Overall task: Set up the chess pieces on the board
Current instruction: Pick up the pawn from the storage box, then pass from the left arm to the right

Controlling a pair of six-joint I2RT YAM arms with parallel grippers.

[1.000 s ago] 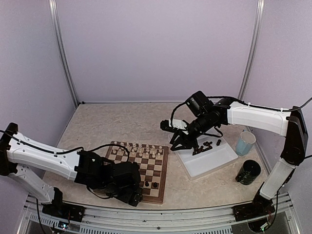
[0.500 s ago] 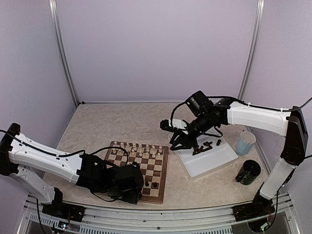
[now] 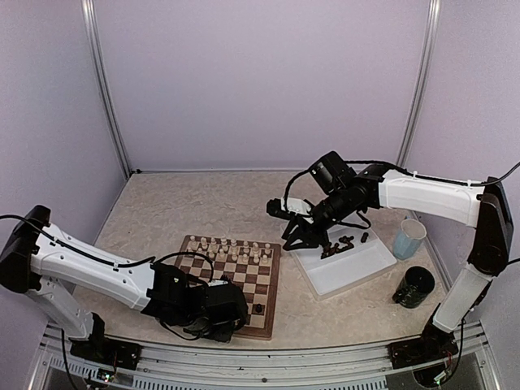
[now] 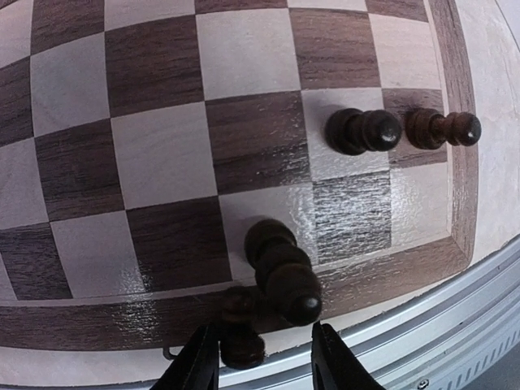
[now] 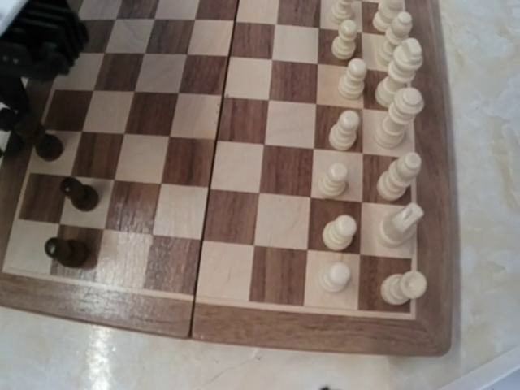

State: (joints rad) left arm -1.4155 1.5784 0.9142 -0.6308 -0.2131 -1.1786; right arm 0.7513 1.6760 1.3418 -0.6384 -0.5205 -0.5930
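Board: one square wooden board (image 3: 264, 272), shiny, with light and dark brown squares and a plain rim. It lay near the front of the table (image 3: 187, 207), left of the tray (image 3: 357, 272).
Table: pale, with a stone-like pattern.
Cream pieces: smooth cream pieces (image 5: 400, 106) with round tops stood in two rows along the board's far side.
Dark pieces: four glossy dark pieces (image 4: 363, 130) with knob heads sat near the board's near right corner. More lay on the tray, too small to count.
Left gripper: the left gripper (image 4: 264, 349) had a finger on each side of a small dark piece (image 4: 242, 340) on the rim, just beside a tall dark piece (image 4: 280, 268). Whether it squeezed could not be told.
Right gripper: the right gripper (image 3: 302, 237) hung over the tray's left end. It was part open.
Tray: one, white, flat, a rectangle.
Cups: two, a blue cup (image 3: 409, 238) and a black cup (image 3: 414, 287), right of the tray.
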